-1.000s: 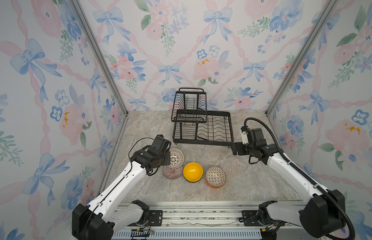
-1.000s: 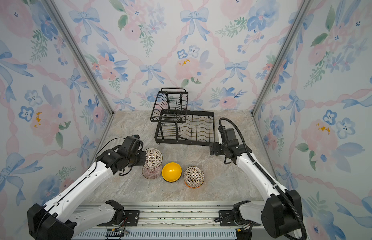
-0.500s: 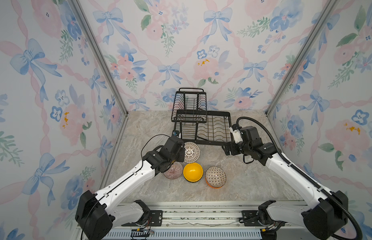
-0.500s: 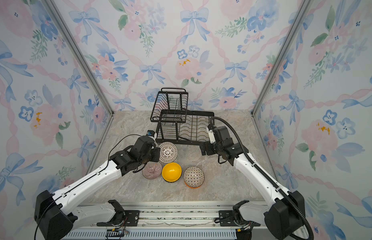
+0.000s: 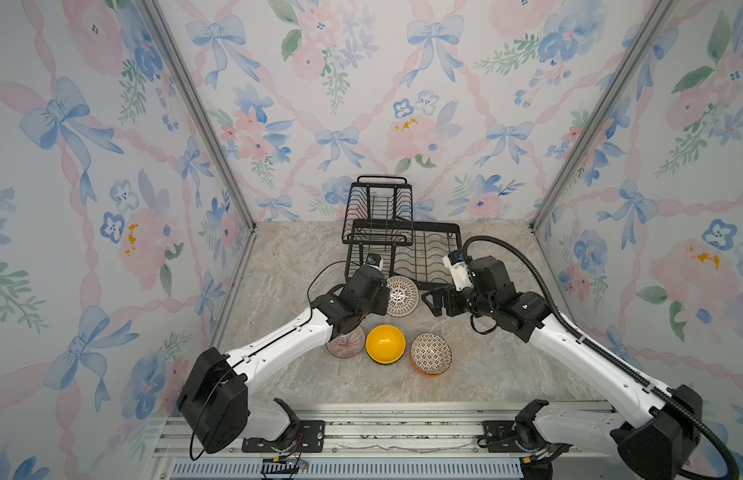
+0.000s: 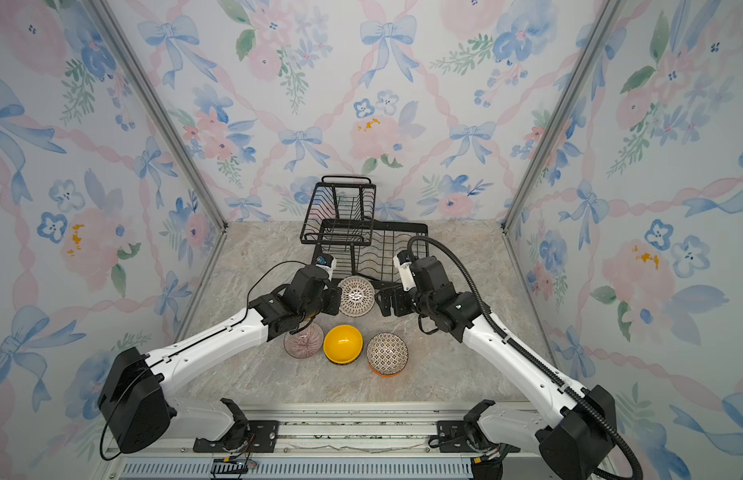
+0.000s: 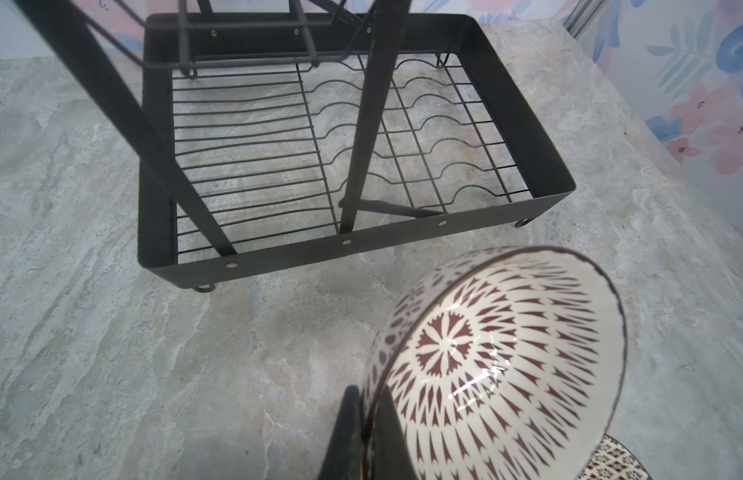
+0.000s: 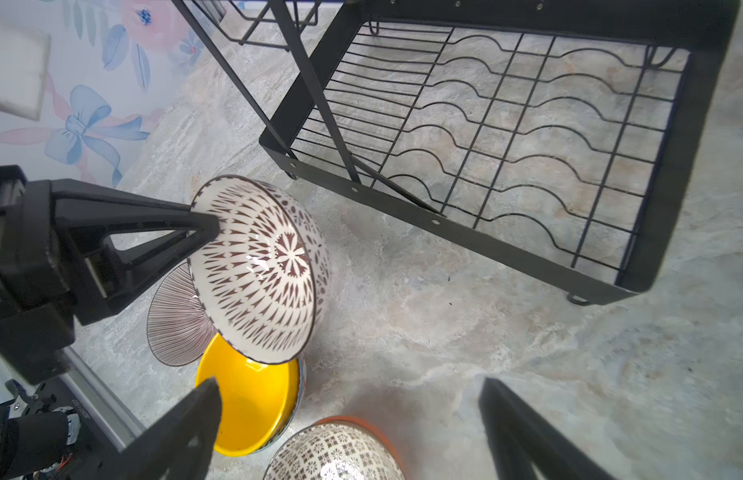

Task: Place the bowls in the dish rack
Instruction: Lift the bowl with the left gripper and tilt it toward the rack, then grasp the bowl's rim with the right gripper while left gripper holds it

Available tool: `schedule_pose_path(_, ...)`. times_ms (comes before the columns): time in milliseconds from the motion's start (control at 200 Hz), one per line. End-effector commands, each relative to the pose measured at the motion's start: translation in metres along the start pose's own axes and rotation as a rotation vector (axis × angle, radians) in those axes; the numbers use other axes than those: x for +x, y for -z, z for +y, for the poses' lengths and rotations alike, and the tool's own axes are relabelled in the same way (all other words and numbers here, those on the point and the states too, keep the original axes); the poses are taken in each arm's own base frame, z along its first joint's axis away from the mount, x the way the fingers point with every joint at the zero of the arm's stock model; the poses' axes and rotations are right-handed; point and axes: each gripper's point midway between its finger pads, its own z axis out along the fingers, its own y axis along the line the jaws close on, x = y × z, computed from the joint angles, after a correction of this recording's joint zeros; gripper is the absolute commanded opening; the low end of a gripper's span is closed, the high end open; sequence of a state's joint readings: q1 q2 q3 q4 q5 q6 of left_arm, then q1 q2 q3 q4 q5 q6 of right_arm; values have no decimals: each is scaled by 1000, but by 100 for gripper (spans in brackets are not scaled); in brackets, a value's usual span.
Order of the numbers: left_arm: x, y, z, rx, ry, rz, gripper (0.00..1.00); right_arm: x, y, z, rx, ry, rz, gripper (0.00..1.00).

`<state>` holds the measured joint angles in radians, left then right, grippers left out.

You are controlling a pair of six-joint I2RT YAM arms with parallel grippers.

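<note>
One black wire dish rack (image 5: 428, 225) at 12 o'clock on the desk (image 5: 486, 357), with the tray's long side running 9 to 3. Left end effector (image 5: 387, 297) is clamped on the rim of a red-patterned white bowl (image 5: 402, 296), just 6 o'clock of the rack. The bowl is tipped on edge, its mouth toward the right end effector (image 5: 429, 304), which is spread wide and empty. Four more bowls sit upright at 6 o'clock: a ribbed pink bowl (image 5: 347, 344), a yellow bowl (image 5: 385, 342), and a dark-patterned bowl (image 5: 430, 354) nested in an orange bowl (image 5: 428, 373).

1. No legible text, number or brand appears in any view.
2. A blue sticker (image 5: 372, 260) on the white camera housing (image 5: 378, 266) above the left claw is too small to read.
</note>
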<state>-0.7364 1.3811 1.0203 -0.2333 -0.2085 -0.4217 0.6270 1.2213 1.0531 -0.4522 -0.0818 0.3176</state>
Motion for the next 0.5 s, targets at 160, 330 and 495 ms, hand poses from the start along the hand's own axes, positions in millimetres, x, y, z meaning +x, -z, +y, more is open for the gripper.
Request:
schedule_pose_path(160, -43, 7, -33, 119, -2, -142, 0, -11, -26, 3, 56, -77, -13, 86)
schedule_pose_path(330, -42, 5, -38, 140, -2, -145, 0, -11, -35, -1, 87, -96, -14, 66)
schedule_pose_path(495, -41, 6, -38, 144, 1, -151, 0, -11, -40, -3, 106, -101, -17, 48)
